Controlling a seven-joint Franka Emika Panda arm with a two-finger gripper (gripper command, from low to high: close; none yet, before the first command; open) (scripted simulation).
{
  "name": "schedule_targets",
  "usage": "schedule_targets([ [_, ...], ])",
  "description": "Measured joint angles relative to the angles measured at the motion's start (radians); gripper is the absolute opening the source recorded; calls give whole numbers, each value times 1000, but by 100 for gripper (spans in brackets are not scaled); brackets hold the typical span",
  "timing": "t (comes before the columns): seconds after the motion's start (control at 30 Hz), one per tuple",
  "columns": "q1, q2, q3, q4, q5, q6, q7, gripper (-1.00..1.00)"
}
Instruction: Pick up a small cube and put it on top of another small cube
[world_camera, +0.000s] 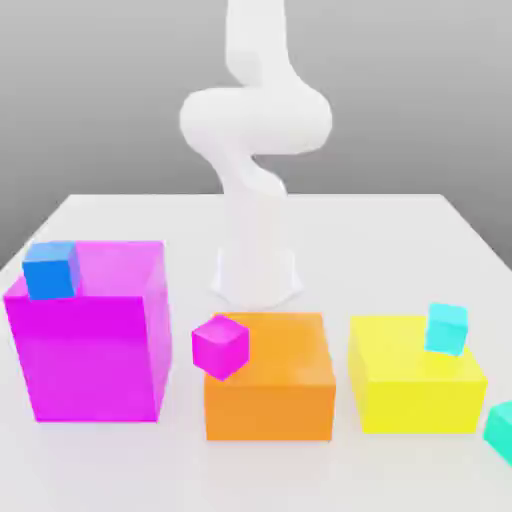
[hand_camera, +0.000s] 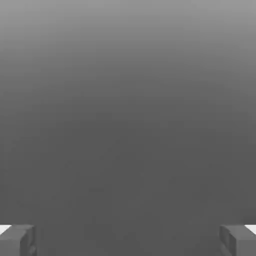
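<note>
The small cube (world_camera: 500, 432), teal, sits on the table at the exterior view's right edge, partly cut off by the frame. A lighter cyan small cube (world_camera: 446, 329) rests tilted on the yellow block (world_camera: 415, 385). A blue small cube (world_camera: 51, 269) sits on the big magenta block (world_camera: 90, 340). In the hand view my gripper (hand_camera: 128, 240) is open, its two grey fingertips (hand_camera: 17, 240) far apart with nothing between them, facing a plain grey background. The white arm (world_camera: 255, 130) rises from its base at the table's back.
An orange block (world_camera: 270, 380) stands in the middle front, with a small magenta cube (world_camera: 220, 346) at its corner on the exterior view's left. The arm's base (world_camera: 257, 275) stands right behind the orange block. The white table (world_camera: 400, 250) extends behind the blocks.
</note>
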Motion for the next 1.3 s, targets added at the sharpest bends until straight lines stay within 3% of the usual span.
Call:
schedule_targets([
  [0.6, 45, 659, 337, -1, -249, 164, 360, 0],
  [1.0, 221, 1067, 396, -5, -320, 295, 531, 0],
  [1.13, 297, 1212, 316, 25, -413, 392, 605, 0],
  [1.17, 310, 1233, 299, 31, -428, 408, 616, -100],
  [1.3, 310, 1233, 299, 30, -427, 409, 616, -100],
])
